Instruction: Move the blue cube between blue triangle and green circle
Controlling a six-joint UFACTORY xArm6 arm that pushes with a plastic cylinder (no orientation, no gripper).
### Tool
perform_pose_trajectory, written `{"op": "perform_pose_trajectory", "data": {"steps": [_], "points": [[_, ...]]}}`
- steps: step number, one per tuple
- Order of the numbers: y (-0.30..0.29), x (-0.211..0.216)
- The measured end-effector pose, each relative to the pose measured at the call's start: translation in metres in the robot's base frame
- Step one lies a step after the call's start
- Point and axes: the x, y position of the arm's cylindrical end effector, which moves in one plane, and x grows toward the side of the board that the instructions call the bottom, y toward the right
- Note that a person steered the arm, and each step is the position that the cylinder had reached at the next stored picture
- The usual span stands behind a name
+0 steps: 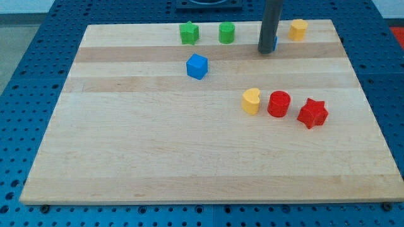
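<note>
The blue cube sits on the wooden board at the upper middle. The green circle, a short cylinder, stands near the view's top edge, up and right of the cube. My tip rests near the view's top, right of the green circle. The blue triangle is almost wholly hidden behind the rod; only a blue sliver shows at the rod's right side. The tip is well right of the blue cube and apart from it.
A green star stands left of the green circle. A yellow block stands at the top right. A yellow heart, a red cylinder and a red star form a row right of centre.
</note>
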Motion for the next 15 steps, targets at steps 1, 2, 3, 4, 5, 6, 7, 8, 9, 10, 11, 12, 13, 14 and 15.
{"op": "perform_pose_trajectory", "data": {"steps": [1,2,3,4,5,6,7,8,9,10,11,12,13,14,15], "points": [[0.001,-0.014],[0.002,-0.023],[-0.004,-0.018],[-0.054,0.062],[-0.112,0.118],[-0.136,0.119],[-0.153,0.104],[-0.159,0.085],[-0.159,0.082],[-0.166,0.068],[-0.176,0.064],[-0.177,0.064],[-0.172,0.055],[-0.162,0.041],[-0.148,0.028]]}}
